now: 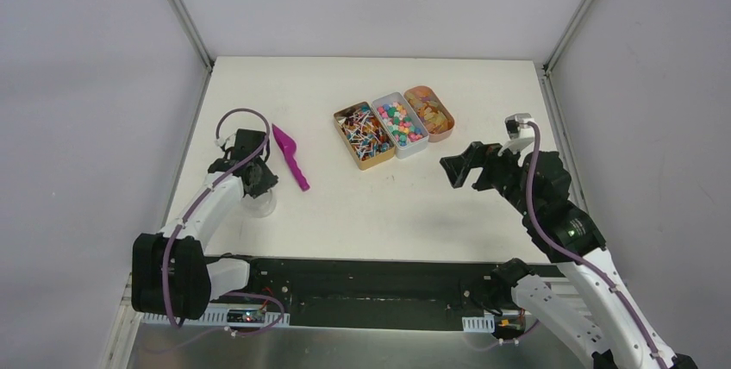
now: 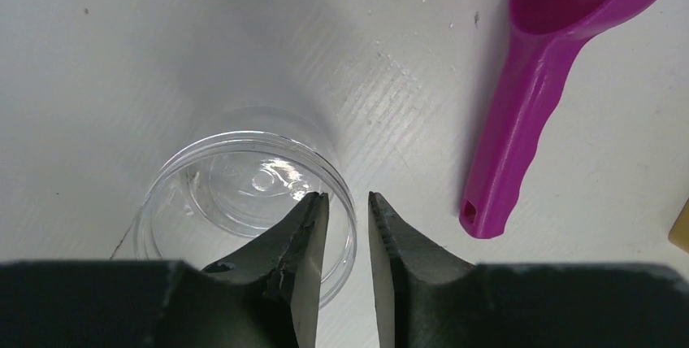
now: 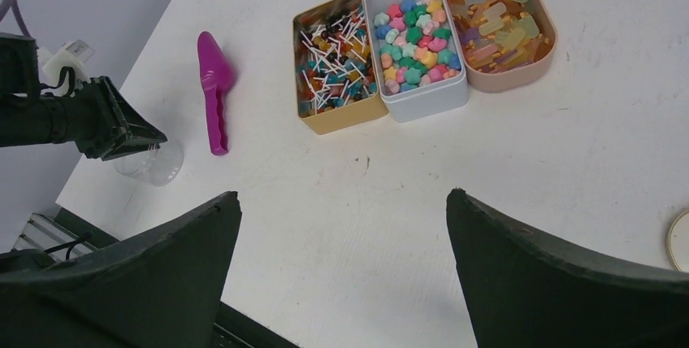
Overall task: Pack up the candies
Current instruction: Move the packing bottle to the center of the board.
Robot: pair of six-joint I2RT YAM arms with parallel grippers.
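The left arm reaches forward along the left side of the white counter (image 1: 388,214), its wrist bent down so that the left gripper (image 1: 257,181) (image 2: 348,197) points at an empty clear jar (image 1: 259,203) (image 2: 236,193) (image 3: 150,163) standing upright near the left edge. Its fingers (image 2: 305,238) are set narrow, one over the jar's mouth and the other just outside the rim; whether they touch the rim cannot be told.

Just right of the jar lies a magenta scoop (image 1: 290,156) (image 2: 528,96) (image 3: 215,92), bowl toward the far side, handle toward the near side.

The candies (image 1: 399,122) (image 3: 414,39) sit farther right, past the middle of the counter, in three open tins placed side by side and touching. A tan tin (image 1: 364,136) (image 3: 337,59) holds a tangle of small dark and red sweets on thin white sticks. A white tin (image 1: 399,124) (image 3: 431,92) is filled with pink, green, blue and red lumps. A pink oval tin (image 1: 429,113) (image 3: 508,71) holds pale orange-yellow pieces.

On the right, the right arm rises from its base and folds back toward the middle, holding the right gripper (image 1: 461,171) (image 3: 341,193) above bare counter on the near side of the tins, fingers (image 3: 195,234) spread wide and holding nothing.
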